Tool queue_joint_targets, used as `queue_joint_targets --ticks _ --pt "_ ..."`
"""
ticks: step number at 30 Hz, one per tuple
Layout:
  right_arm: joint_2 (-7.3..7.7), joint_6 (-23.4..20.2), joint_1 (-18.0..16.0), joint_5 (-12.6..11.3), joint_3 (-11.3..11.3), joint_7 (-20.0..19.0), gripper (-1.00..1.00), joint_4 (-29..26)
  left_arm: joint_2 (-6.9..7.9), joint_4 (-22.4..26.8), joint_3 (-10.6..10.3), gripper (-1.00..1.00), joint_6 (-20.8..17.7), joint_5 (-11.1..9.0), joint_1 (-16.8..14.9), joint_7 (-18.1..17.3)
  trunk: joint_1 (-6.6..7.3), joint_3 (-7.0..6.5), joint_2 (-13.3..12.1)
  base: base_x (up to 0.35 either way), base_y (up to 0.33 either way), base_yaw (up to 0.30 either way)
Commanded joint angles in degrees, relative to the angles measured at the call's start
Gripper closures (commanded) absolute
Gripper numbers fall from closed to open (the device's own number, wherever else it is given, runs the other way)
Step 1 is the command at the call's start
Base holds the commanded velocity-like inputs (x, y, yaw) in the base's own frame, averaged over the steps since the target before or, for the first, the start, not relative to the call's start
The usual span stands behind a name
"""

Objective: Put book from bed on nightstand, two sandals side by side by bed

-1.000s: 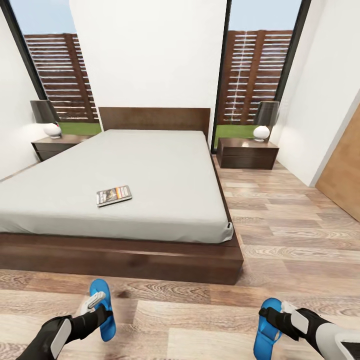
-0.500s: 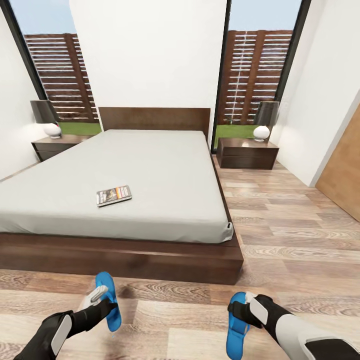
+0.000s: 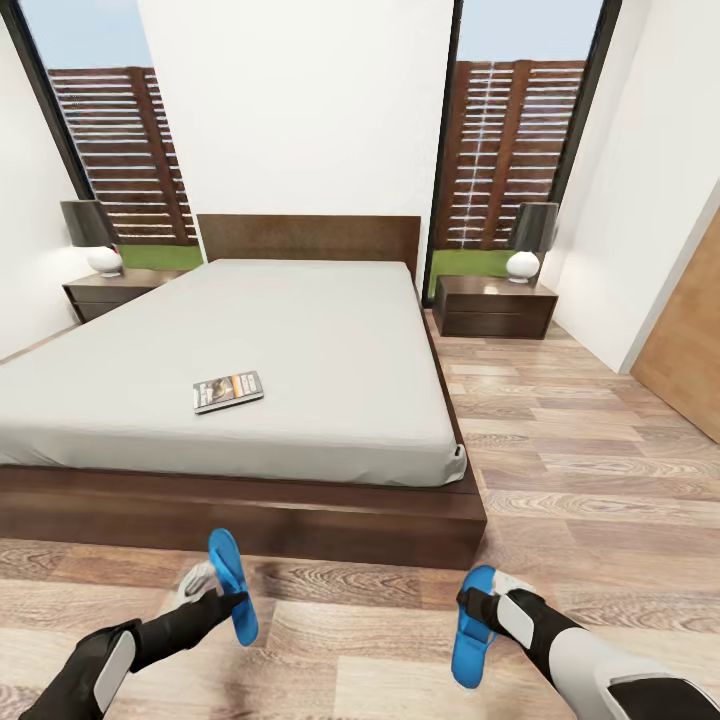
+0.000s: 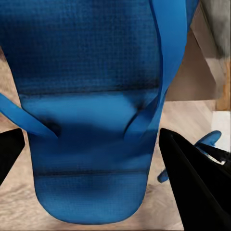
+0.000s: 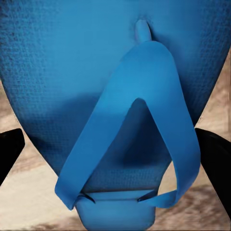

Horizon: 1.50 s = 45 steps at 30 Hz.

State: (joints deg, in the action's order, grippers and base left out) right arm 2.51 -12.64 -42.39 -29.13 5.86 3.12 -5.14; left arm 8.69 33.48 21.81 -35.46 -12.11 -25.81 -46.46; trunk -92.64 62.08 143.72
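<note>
Dark fingers (image 4: 192, 187) of the left gripper (image 3: 215, 598) clasp the left sandal (image 3: 232, 586) across its sole, holding it on edge above the floor (image 3: 600, 470); the left wrist view shows its blue sole and straps (image 4: 91, 110) close up between them. Across from it, the right gripper (image 3: 480, 610) grips the right sandal (image 3: 472, 628) the same way, toe post and strap facing the right wrist camera (image 5: 139, 120). Both sandals hang over the wood planks just in front of the bed's foot, well apart from each other.

Beyond them the bed (image 3: 250, 350) stretches away, grey mattress on a dark wooden frame with a flat headboard. On the mattress, toward its near left part, the book (image 3: 228, 390) lies flat. One nightstand (image 3: 495, 305) stands right of the headboard, another (image 3: 110, 290) left, each with a dark-shaded lamp. White walls enclose the room, with tall dark-framed windows (image 3: 515, 150) showing a slatted fence and grass. A wooden door panel (image 3: 690, 350) stands at far right.
</note>
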Motion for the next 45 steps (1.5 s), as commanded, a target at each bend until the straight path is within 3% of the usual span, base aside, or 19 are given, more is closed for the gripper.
queue_joint_targets --ticks 1,3,6,10,21,45 --pt "0.03 1.61 0.02 -0.54 0.48 0.32 1.00 -0.15 0.63 -0.89 0.14 1.00 -0.33 -0.11 -0.03 -3.21 0.01 0.05 0.02 0.000 0.000 0.000" --pt "0.02 5.39 0.01 -0.45 0.47 0.56 1.00 -0.14 1.60 -1.96 0.15 1.00 -0.37 -0.02 -0.03 -8.62 0.01 0.05 0.02 0.000 0.000 0.000" --pt "-0.04 7.96 0.02 -0.37 0.47 0.91 1.00 -0.08 2.19 -2.47 0.13 1.00 -0.39 -0.02 -0.03 -12.80 0.01 0.05 0.02 0.000 0.000 0.000" --pt "-0.11 8.40 0.02 -0.19 0.67 0.99 1.00 -0.05 2.34 -2.66 0.09 1.00 -0.40 -0.08 -0.03 -14.54 0.01 0.05 0.02 0.000 0.001 0.000" --pt "0.06 1.17 0.02 -0.06 0.48 0.72 1.00 0.47 2.39 -2.72 0.13 1.00 -0.40 -0.10 -0.03 -15.20 0.01 0.05 0.02 0.000 0.140 0.000" --pt "-0.21 0.61 0.02 0.00 0.78 0.65 1.00 1.56 2.82 -2.72 0.26 1.00 -0.62 -0.25 -0.03 -15.32 0.01 0.05 0.02 0.024 0.225 0.000"
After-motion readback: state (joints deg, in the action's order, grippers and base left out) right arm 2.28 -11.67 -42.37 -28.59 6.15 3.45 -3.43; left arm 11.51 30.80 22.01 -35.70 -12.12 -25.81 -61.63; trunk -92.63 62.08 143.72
